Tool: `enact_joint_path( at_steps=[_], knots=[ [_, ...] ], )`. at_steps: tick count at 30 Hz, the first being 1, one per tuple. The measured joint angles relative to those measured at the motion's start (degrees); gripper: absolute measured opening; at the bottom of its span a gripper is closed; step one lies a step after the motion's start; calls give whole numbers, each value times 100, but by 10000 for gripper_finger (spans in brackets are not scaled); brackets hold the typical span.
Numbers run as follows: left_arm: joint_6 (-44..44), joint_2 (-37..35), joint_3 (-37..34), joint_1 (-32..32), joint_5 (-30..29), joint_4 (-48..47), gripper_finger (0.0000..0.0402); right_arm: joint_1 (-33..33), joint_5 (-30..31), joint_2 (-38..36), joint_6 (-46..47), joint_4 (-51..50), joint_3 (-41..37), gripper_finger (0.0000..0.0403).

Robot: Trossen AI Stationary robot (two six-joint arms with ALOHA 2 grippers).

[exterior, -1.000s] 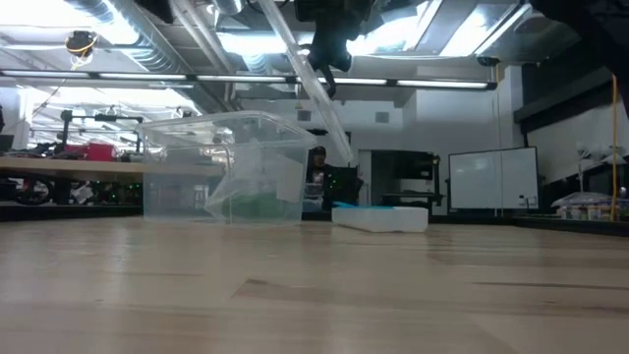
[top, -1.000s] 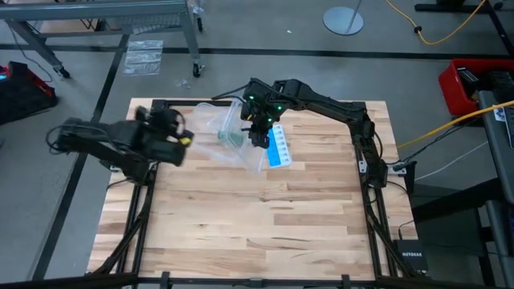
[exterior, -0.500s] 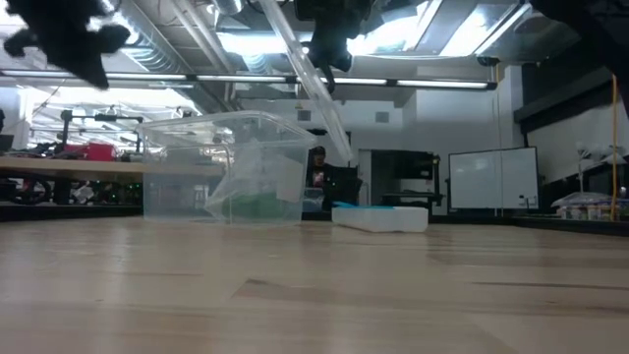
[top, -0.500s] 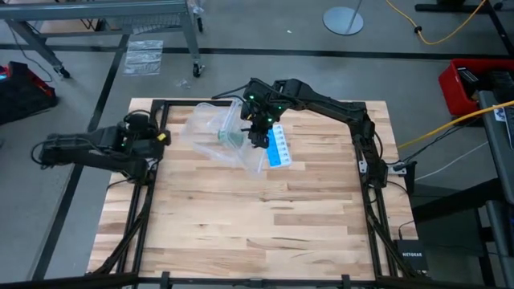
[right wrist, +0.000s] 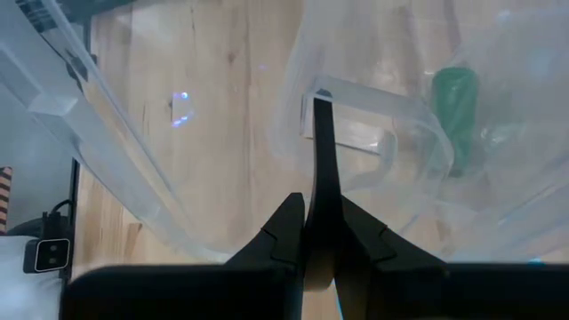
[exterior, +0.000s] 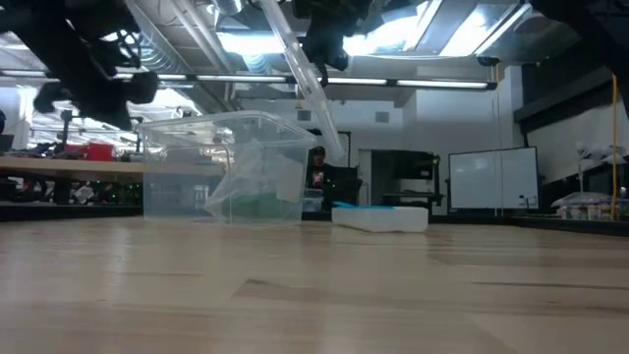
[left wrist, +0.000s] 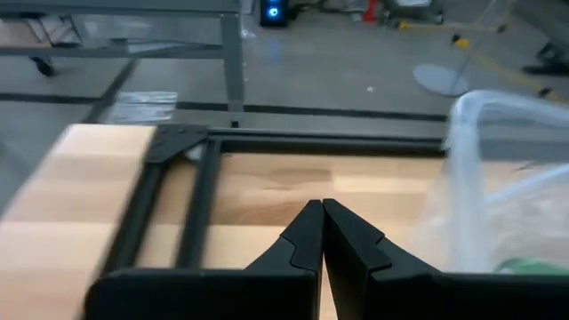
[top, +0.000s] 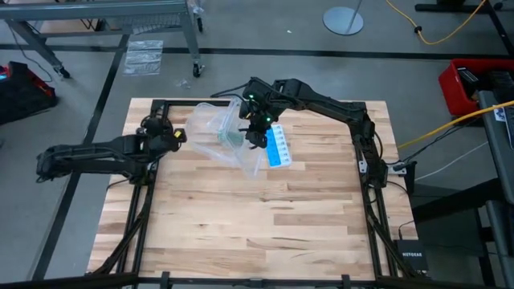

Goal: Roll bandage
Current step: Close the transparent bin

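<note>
Right tool [top: 258, 138] hovering above the bench [top: 265, 217], fingers clamped on a clear plastic lid [right wrist: 116, 151]. Dark green rolled bandage [right wrist: 456, 111] lying among crumpled clear wrapper [top: 215, 128] in the transparent bin [exterior: 221, 167]. Left tool [left wrist: 322, 222] pinched together, holding nothing, hanging near the bin.

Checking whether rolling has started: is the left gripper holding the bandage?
No. In the left wrist view the left gripper is shut on nothing above bare table, while the bandage lies inside the clear container.
</note>
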Motion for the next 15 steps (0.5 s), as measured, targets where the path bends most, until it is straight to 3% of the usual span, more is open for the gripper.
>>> enact_joint_path(
  at_steps=[7,15],
  knots=[
    [1506,52,-366,638,985,2143,3,0,42,0,-6,1,-2,37],
    [1729,690,-344,1176,1980,2562,3,0,313,0,-31,1,0,37]
  ],
)
